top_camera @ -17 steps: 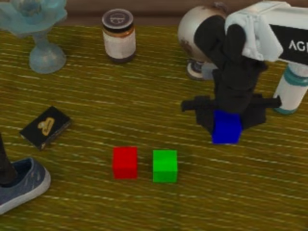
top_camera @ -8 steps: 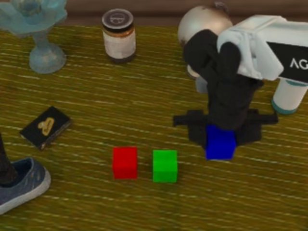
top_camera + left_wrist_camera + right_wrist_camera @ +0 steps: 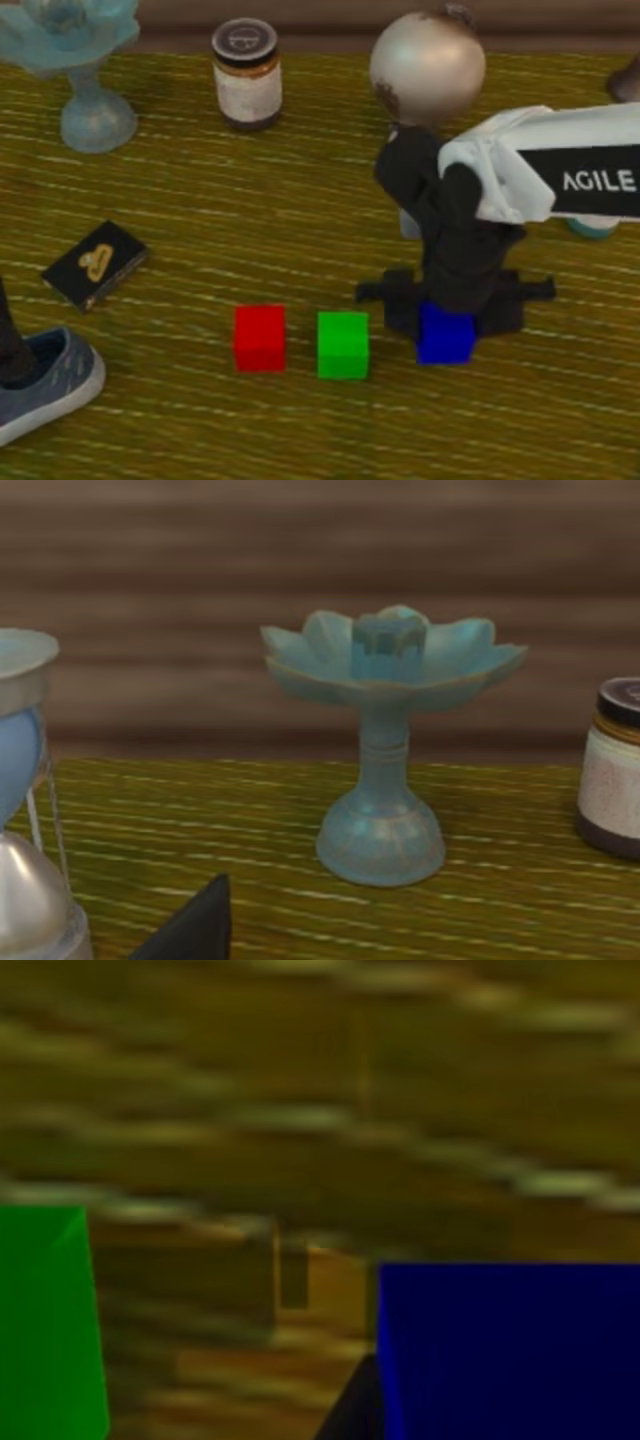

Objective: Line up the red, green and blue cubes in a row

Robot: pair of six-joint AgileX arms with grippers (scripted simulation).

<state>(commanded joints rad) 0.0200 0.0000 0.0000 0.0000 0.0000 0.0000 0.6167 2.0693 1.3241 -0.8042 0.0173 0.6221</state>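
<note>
The red cube [image 3: 259, 338] and the green cube [image 3: 343, 344] sit side by side on the table's front middle, a small gap between them. The blue cube [image 3: 445, 335] is level with them, about one cube's width to the right of the green one. My right gripper [image 3: 455, 300] is shut on it from above. Whether it touches the table I cannot tell. The right wrist view shows the blue cube [image 3: 510, 1350] close up and the green cube [image 3: 45, 1320] beside it. My left arm [image 3: 10, 345] stays parked at the left edge; one dark fingertip [image 3: 195, 925] shows in its wrist view.
At the back stand a white jar [image 3: 246, 75], a pale blue flower-shaped stand [image 3: 90, 70] and a silver sphere [image 3: 427, 65]. A black box [image 3: 95, 262] lies at the left and a blue shoe [image 3: 45, 385] at the front left. An hourglass [image 3: 25, 810] shows in the left wrist view.
My right gripper has carried the blue cube forward, a little left and lower, bringing it level with the red and green cubes. Nothing else has moved.
</note>
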